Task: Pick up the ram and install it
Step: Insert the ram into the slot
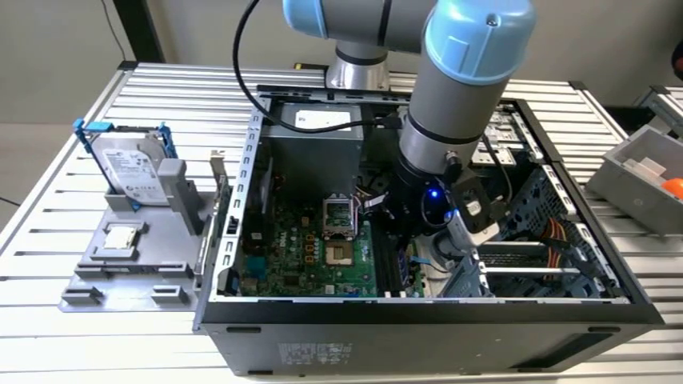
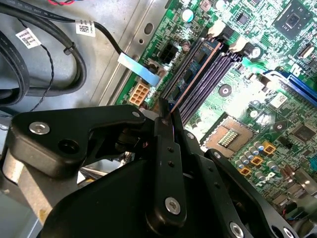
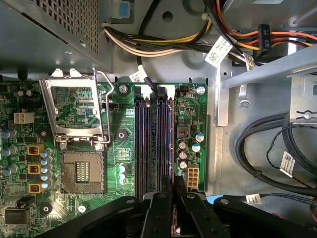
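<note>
Dark stick: the ram, thin, edge-on, over the motherboard slots.
Grip: gripper jaws closed on ram.
Writing: DELL on the motherboard.

One arm, one gripper. One ram stick, edge-on, pinched between its two fingers. Just past the fingertips run four memory slots and one open processor socket, all on one motherboard in one computer case. One hard drive and one processor chip wait well apart outside.
</note>
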